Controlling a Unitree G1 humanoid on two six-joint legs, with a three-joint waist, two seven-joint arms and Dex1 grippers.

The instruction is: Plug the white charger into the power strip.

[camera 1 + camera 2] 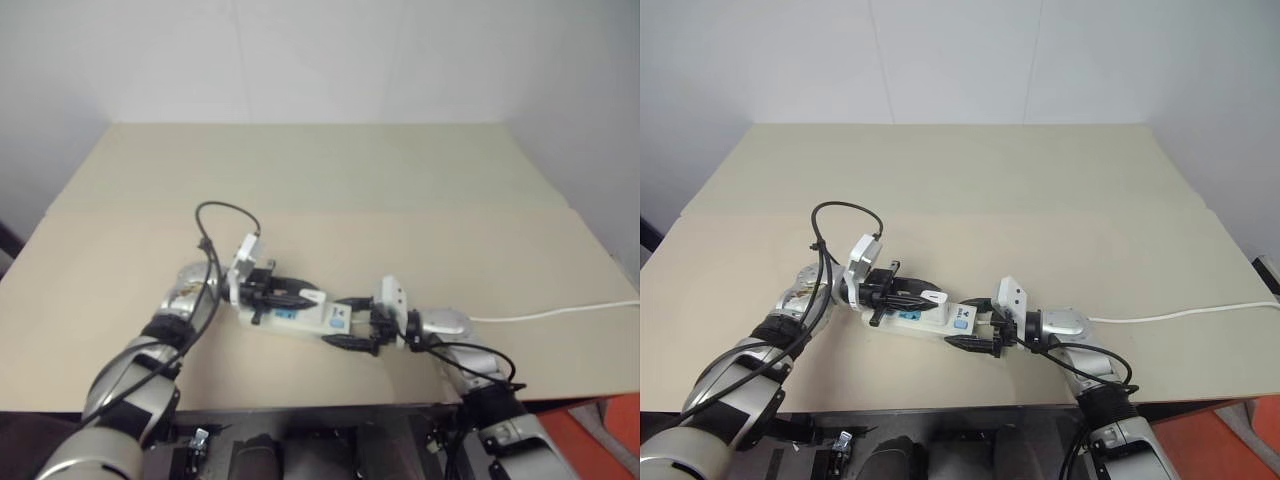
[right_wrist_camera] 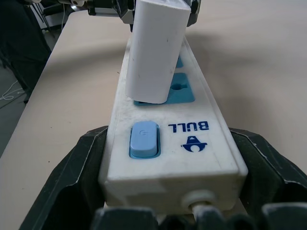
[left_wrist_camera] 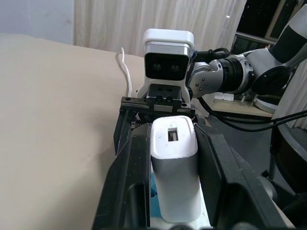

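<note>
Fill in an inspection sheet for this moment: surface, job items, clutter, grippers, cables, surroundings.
Surface: beige table, bare apart from the job's things.
Job items: power strip lies flat near the front edge, switch end toward the right arm. Charger stands on a blue socket next to the switch; whether it is fully seated I cannot tell.
Clutter: nothing seen.
Grippers: left gripper shut on the charger, one finger on each side. Right gripper straddles the strip's switch end, fingers at both sides.
Cables: strip's thin white cord runs off to the right; black cable loops above the left wrist.
Surroundings: white wall behind the table.
</note>
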